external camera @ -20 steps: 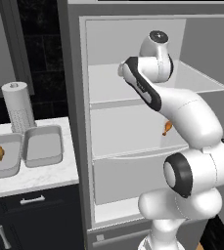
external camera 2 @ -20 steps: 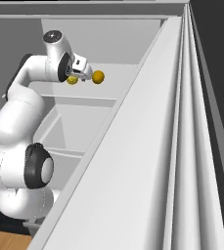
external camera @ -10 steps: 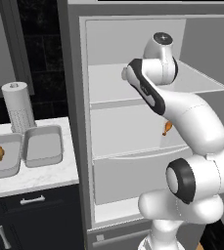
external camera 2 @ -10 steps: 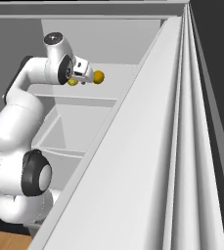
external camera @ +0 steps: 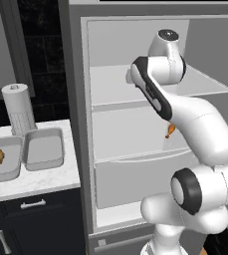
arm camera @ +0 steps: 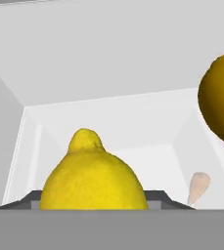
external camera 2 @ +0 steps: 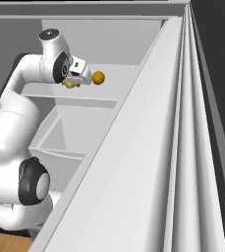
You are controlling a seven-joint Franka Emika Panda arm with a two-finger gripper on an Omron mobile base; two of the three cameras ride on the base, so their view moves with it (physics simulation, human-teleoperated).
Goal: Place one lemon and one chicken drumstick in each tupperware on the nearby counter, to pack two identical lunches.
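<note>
1. I see a bright yellow lemon [arm camera: 93, 173]; a second lemon [arm camera: 222, 100] is darker, golden.
2. The drumstick [external camera: 171, 130] is orange-brown.
3. The trays [external camera: 44, 148] are grey.
4. The tabletop [external camera: 41, 180] is white, grey-veined.
5. The fridge shelves [external camera: 135, 85] are pale grey.

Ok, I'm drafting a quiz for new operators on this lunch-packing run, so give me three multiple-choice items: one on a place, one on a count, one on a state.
1. Where does the chicken drumstick that is not yet packed lie?
A on the counter
B on a fridge shelf
C on the floor

2. How many lemons show on the top fridge shelf?
A one
B two
C four

3. The fridge is:
A open
B shut
C tipped on its side

Key: 1 B, it shows on a lower shelf behind the arm. 2 A, the second lemon is in the gripper. 3 A, its shelves are in plain view.
</note>
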